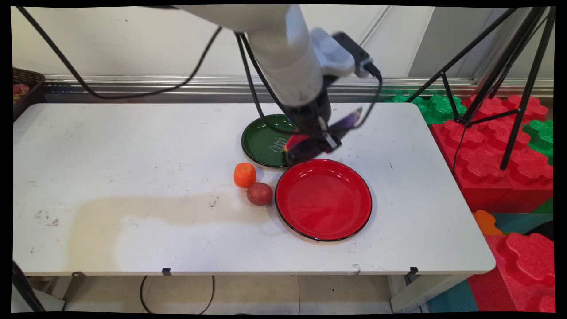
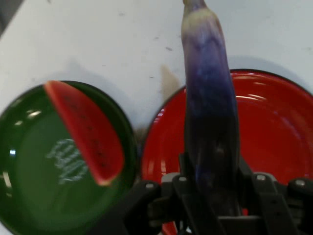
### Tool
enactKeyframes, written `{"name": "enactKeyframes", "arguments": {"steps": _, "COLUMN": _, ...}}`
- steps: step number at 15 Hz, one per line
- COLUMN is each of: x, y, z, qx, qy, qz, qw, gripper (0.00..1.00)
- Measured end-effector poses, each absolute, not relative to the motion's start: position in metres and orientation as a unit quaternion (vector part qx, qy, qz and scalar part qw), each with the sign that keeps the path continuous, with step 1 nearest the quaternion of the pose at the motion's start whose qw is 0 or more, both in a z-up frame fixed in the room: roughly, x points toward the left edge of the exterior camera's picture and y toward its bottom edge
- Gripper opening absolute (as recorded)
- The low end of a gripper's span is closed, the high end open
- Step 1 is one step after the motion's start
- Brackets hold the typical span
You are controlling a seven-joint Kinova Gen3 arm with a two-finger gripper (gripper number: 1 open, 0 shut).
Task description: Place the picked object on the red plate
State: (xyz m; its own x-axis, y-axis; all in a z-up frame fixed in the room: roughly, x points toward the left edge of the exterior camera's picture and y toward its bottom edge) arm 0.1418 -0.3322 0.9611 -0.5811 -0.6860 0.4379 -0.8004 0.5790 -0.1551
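My gripper [image 1: 316, 144] is shut on a purple eggplant [image 1: 347, 120], held in the air over the gap between the two plates. In the hand view the eggplant [image 2: 209, 98] runs up the middle from my gripper [image 2: 212, 188]. Below it lies an empty red plate [image 1: 323, 199], seen at the right of the hand view [image 2: 274, 132]. A green plate [image 1: 261, 141] sits just behind the red one, and in the hand view the green plate [image 2: 34, 171] carries a watermelon slice [image 2: 88, 129].
An orange carrot piece [image 1: 244, 174] and a reddish potato [image 1: 259, 193] lie on the white table [image 1: 133, 177] left of the red plate. A dark basket [image 1: 24, 86] stands at the far left. Red and green foam blocks [image 1: 500, 146] and a tripod [image 1: 509, 66] stand at the right.
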Motion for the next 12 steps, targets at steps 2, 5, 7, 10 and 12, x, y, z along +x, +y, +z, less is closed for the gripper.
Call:
{"name": "enactKeyframes", "arguments": {"steps": 2, "x": 0.132, "y": -0.326, "z": 0.954, "qx": 0.428, "qy": -0.874, "qz": 0.161, "qw": 0.164, "gripper": 0.0}}
{"name": "enactKeyframes", "arguments": {"steps": 5, "x": 0.119, "y": -0.317, "z": 0.939, "qx": 0.432, "qy": -0.877, "qz": 0.144, "qw": 0.156, "gripper": 0.0}}
{"name": "enactKeyframes", "arguments": {"steps": 7, "x": 0.111, "y": -0.312, "z": 0.926, "qx": 0.434, "qy": -0.878, "qz": 0.132, "qw": 0.151, "gripper": 0.0}}
{"name": "enactKeyframes", "arguments": {"steps": 10, "x": 0.102, "y": -0.308, "z": 0.904, "qx": 0.436, "qy": -0.88, "qz": 0.119, "qw": 0.144, "gripper": 0.0}}
{"name": "enactKeyframes", "arguments": {"steps": 12, "x": 0.097, "y": -0.307, "z": 0.889, "qx": 0.437, "qy": -0.882, "qz": 0.112, "qw": 0.14, "gripper": 0.0}}
